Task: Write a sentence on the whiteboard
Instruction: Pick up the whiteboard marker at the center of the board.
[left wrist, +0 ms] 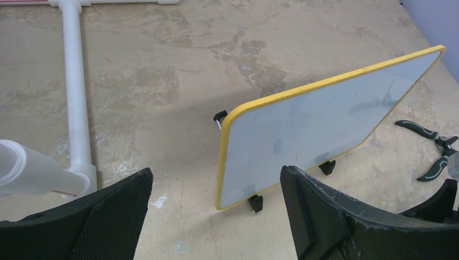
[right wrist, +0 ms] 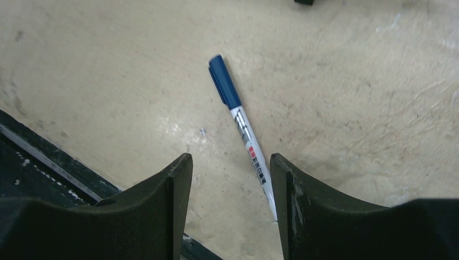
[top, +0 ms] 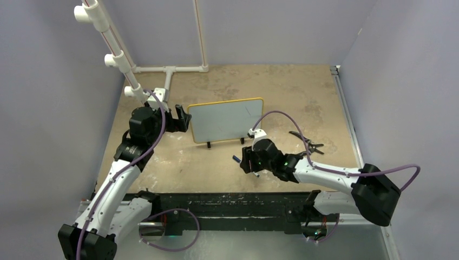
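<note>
The whiteboard (top: pixel 226 120) stands upright on two black feet in the middle of the table, with a yellow frame; it also shows in the left wrist view (left wrist: pixel 319 122). No sentence shows on it, only a faint thin mark near its upper right. My left gripper (top: pixel 183 118) is open and empty, just left of the board's left edge. A white marker with a blue cap (right wrist: pixel 242 127) lies flat on the table; its cap shows in the top view (top: pixel 236 159). My right gripper (right wrist: pixel 230 162) is open and empty, low over the marker's rear end, which lies against the right finger.
Black-handled pliers (top: pixel 306 142) lie right of the board, also in the left wrist view (left wrist: pixel 430 149). A white PVC pipe frame (top: pixel 168 70) runs along the back and left. The table's dark front edge (right wrist: pixel 48 162) is close under my right gripper.
</note>
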`<state>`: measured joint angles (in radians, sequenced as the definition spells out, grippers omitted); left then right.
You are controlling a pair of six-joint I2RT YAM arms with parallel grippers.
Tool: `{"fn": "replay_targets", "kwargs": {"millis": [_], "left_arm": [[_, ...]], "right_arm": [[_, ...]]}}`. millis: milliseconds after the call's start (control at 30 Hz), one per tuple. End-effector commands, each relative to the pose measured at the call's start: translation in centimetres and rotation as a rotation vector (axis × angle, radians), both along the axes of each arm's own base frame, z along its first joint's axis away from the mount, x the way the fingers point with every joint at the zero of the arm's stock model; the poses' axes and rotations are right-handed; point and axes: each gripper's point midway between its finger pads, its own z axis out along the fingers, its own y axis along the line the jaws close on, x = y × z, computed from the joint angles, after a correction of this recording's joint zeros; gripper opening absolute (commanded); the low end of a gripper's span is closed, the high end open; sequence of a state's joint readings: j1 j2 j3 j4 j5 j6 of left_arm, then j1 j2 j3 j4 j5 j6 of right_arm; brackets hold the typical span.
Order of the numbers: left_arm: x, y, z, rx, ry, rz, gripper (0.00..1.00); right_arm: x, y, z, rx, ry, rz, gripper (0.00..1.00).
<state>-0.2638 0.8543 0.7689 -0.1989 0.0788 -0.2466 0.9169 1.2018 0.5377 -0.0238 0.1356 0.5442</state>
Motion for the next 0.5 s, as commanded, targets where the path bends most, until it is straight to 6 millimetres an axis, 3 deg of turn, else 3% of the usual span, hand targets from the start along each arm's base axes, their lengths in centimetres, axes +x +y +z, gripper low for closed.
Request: {"fn": "replay_targets", "kwargs": {"millis": [0, 200, 467], "left_arm": [[0.2, 0.0, -0.4, 0.013, 0.005, -0.011, 0.88], [0.1, -0.1, -0.4, 0.012, 0.003, -0.012, 0.88], [0.2, -0.3, -0.3, 0.011, 0.000, -0.027, 0.88]], "right_arm": [[-1.2, -1.1, -2.0, -0.061, 0.085, -0.042, 0.57], [-1.5, -1.6, -3.8, -0.117, 0.119, -0.069, 0.56], [-1.5, -1.3, -4.6, -0.168, 0.121, -0.090, 0.47]]}}
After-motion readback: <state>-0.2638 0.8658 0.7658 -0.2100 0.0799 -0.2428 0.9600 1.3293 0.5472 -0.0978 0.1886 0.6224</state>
